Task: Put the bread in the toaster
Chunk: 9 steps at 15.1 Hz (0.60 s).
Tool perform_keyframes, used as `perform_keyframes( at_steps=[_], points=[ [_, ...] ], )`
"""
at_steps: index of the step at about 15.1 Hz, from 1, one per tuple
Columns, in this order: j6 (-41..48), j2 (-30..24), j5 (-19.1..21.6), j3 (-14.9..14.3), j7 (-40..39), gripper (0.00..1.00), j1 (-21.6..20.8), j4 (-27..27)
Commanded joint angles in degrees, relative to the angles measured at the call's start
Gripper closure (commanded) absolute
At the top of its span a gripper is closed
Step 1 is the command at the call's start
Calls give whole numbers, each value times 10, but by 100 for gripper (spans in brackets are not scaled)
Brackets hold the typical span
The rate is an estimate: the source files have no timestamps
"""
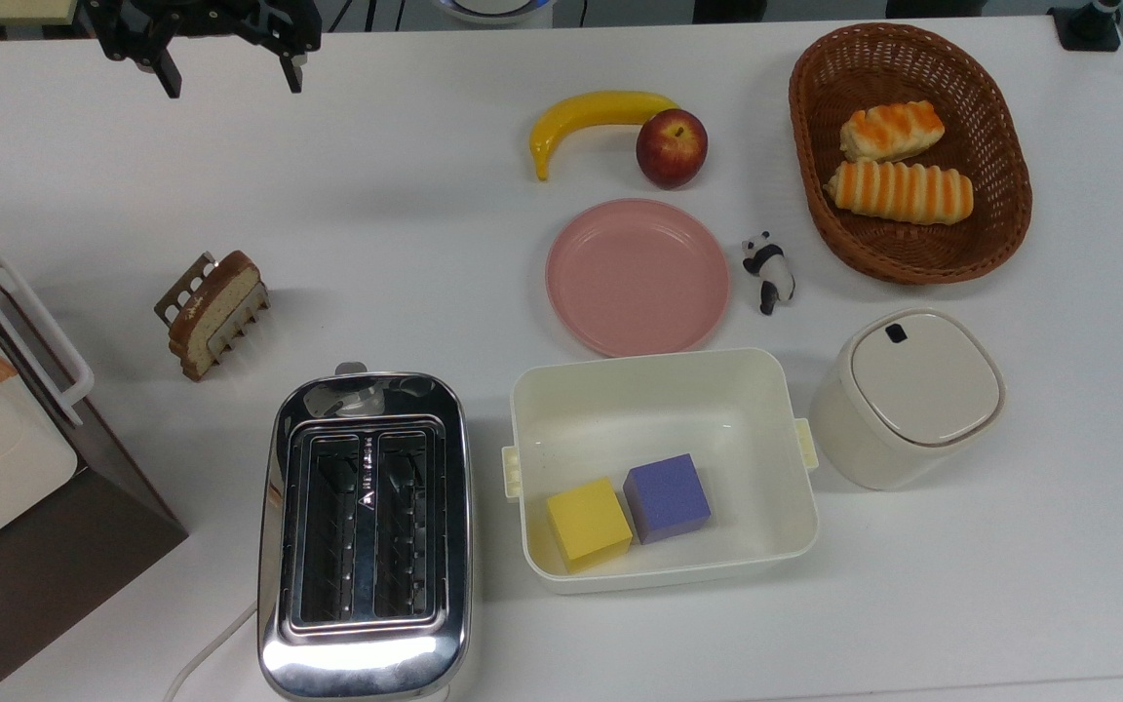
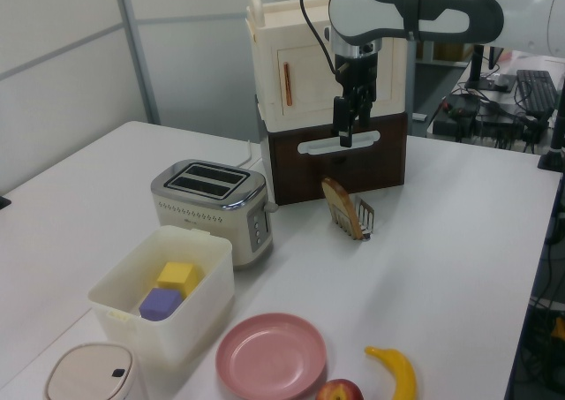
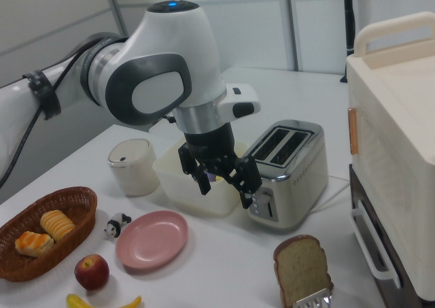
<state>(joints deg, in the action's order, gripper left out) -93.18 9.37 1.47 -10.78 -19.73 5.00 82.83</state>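
Hand spread, empty, hanging above the desk. Bread stands on edge in a small wire rack, well below the hand in the top view, apart from it. Toaster sits further down in the top view, slots empty. Cabinet behind the hand in the left view.

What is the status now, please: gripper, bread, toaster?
Gripper open, empty, above table. Bread upright in wire rack. Toaster slots empty. Path clear.
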Motion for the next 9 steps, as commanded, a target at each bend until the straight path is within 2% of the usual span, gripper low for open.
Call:
perform_keyframes(
  at_steps=[1,9],
  points=[
    [14,-9,-9,-2,8,0,-4,6],
    [15,-4,-10,-2,14,0,-5,7]
  ],
)
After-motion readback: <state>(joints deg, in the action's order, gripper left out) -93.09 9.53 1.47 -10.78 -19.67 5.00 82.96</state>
